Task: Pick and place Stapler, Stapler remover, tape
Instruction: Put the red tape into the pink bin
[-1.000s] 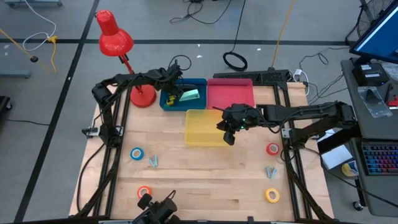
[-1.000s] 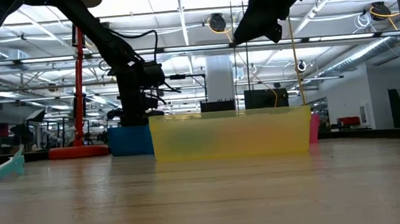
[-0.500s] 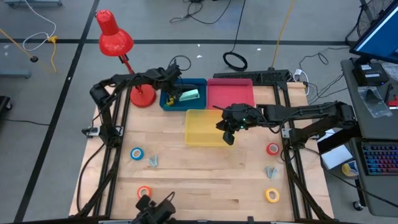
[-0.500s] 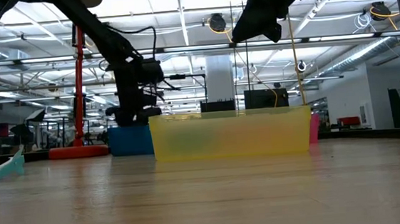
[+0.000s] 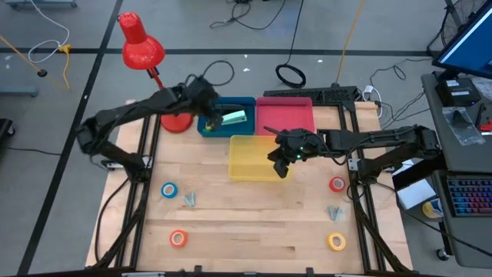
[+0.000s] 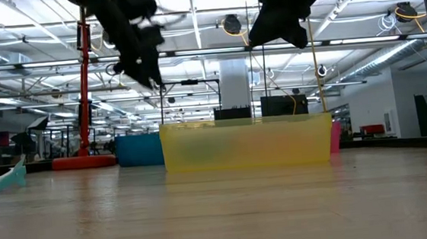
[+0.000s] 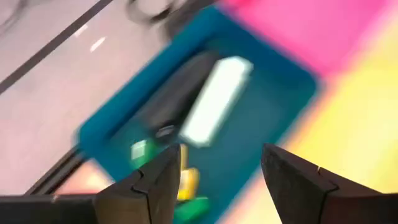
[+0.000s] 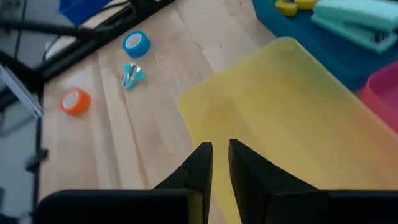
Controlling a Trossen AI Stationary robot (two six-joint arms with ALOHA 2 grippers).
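Wood table (image 5: 254, 219); concrete floor (image 5: 61, 115), red lamp (image 5: 142, 48).

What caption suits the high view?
Left gripper open above the blue bin; right gripper waits over the yellow bin.

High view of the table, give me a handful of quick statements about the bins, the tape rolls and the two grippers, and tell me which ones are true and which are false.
1. The yellow bin holds a tape roll. False: it shows nothing inside.
2. The mint stapler lies in the blue bin. True.
3. The left gripper is open above the blue bin. True.
4. The right gripper holds the red tape roll. False: its fingers are shut on nothing, over the yellow bin, and the roll lies on the table.
5. The blue tape roll lies on the table's left side. True.
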